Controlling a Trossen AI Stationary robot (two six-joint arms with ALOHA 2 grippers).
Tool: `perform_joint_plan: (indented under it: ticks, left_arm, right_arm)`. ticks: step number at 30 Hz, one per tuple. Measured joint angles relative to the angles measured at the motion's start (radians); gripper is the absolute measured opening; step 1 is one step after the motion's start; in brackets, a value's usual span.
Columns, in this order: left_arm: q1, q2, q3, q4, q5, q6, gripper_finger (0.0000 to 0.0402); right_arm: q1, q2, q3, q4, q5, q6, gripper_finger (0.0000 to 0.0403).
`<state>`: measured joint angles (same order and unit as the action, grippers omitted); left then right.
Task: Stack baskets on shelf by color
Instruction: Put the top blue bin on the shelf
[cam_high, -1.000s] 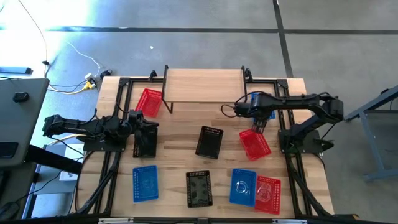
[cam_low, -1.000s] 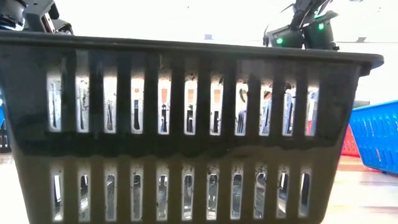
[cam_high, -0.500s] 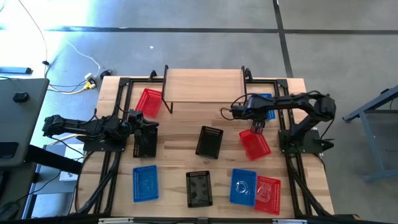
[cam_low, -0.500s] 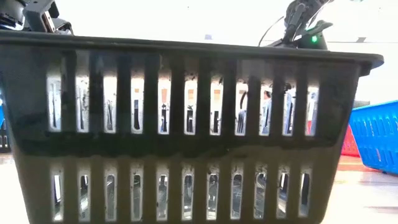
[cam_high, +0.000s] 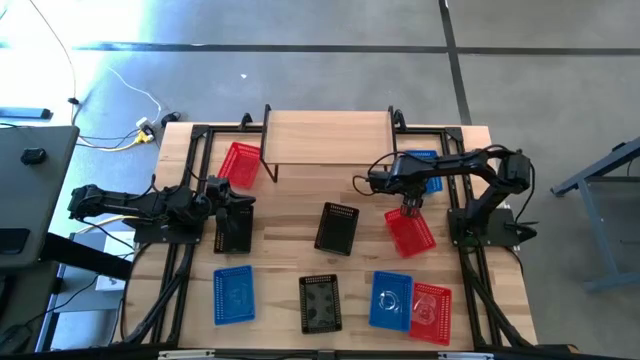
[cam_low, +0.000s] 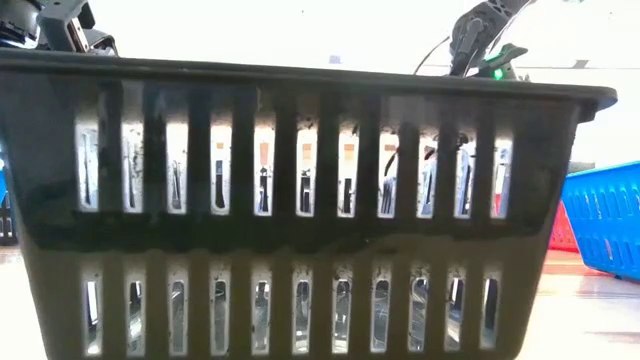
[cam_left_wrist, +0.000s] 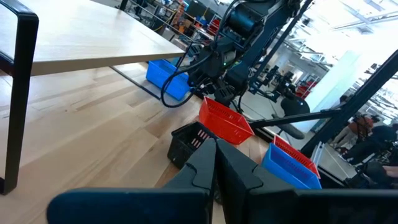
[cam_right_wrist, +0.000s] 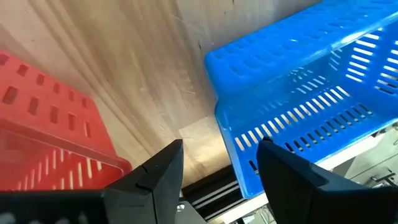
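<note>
Above red basket (cam_high: 410, 231) | right end effector (cam_high: 411, 208) open, pointing down

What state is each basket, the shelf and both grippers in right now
Shelf: top bare.
Red basket left of shelf: on table, upright.
Red basket below the right gripper: on table, tilted askew.
Blue basket right of shelf: on table.
Centre black basket: on table, alone.
Right gripper: open, empty.
Left gripper: shut, empty, over a black basket.
</note>
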<state>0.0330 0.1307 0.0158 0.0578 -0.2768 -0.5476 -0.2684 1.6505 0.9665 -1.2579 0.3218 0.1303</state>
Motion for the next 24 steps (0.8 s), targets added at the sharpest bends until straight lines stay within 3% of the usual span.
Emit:
perform_joint_plan:
  ticks: [16, 24]
  left_arm:
    - [0.0, 0.0, 0.0, 0.0, 0.0, 0.0, 0.0003]
    - [0.0, 0.0, 0.0, 0.0, 0.0, 0.0, 0.0003]
  right_arm:
    - [0.0, 0.0, 0.0, 0.024, -0.014, 0.001, 0.0187]
    - [0.045, -0.01, 0.0, -0.076, 0.053, 0.068, 0.0187]
